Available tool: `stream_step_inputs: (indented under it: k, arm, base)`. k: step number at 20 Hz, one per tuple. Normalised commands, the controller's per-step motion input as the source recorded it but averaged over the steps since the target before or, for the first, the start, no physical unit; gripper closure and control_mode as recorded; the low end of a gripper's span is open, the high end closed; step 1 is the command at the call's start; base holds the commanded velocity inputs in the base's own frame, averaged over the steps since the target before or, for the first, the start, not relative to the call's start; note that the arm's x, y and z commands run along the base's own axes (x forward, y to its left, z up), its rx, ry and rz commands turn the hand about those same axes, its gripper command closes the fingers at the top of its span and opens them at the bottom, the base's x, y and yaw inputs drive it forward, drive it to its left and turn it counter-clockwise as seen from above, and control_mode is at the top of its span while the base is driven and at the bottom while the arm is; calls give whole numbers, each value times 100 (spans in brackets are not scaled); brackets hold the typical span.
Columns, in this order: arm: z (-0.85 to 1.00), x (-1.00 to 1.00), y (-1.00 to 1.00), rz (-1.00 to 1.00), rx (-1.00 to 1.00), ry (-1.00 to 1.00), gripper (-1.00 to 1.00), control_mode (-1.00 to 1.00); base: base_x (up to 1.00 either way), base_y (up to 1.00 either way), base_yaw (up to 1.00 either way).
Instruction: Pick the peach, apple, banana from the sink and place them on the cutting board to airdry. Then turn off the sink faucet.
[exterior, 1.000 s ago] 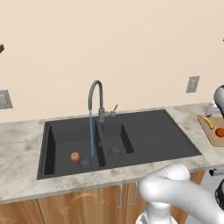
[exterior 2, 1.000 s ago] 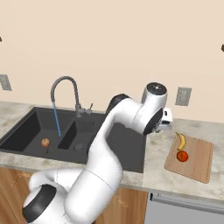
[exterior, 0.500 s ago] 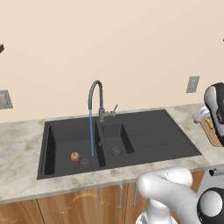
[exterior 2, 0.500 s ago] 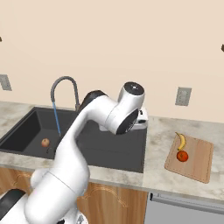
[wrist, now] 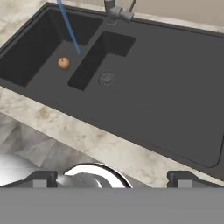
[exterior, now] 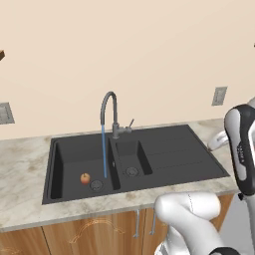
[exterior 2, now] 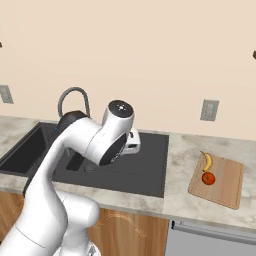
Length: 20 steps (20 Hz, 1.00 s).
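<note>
A small orange peach [exterior: 85,178] lies in the large basin of the black sink [exterior: 169,154], beside the drain and left of the blue water stream [exterior: 103,152] running from the sink faucet [exterior: 109,107]. The hand view shows the peach [wrist: 64,63] at upper left, far from my gripper [wrist: 113,179]. The gripper is open and empty, hanging high over the counter's front edge by the drainboard [wrist: 175,78]. On the wooden cutting board [exterior 2: 227,187] at the right lie the yellow banana [exterior 2: 207,161] and the red apple [exterior 2: 208,178].
Marble counter [exterior: 25,164] surrounds the sink. The small basin [wrist: 103,54] sits between the large basin and the ribbed drainboard. A wall outlet [exterior 2: 209,110] hangs above the board. My arm's elbow [exterior 2: 112,137] stands in front of the counter.
The arm has swung left, away from the cutting board and over the sink's drainboard. The gripper has stayed open and empty. Fruit has not moved.
</note>
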Motion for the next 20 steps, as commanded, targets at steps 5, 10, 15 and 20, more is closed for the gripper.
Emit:
stream_step_inputs:
  k: [5,10,15,20]
  arm:
    - [4,-31,97,-13,5,-5,-100,-100]
    - [0,-32,100,-23,0,-16,-100,-100]
    - [6,-29,100,-13,0,-11,-100,-100]
    - [21,-7,95,-4,0,-1,-100,-100]
  base:
    - [0,0,0]
    - [0,0,0]
    - [0,0,0]
    - [0,0,0]
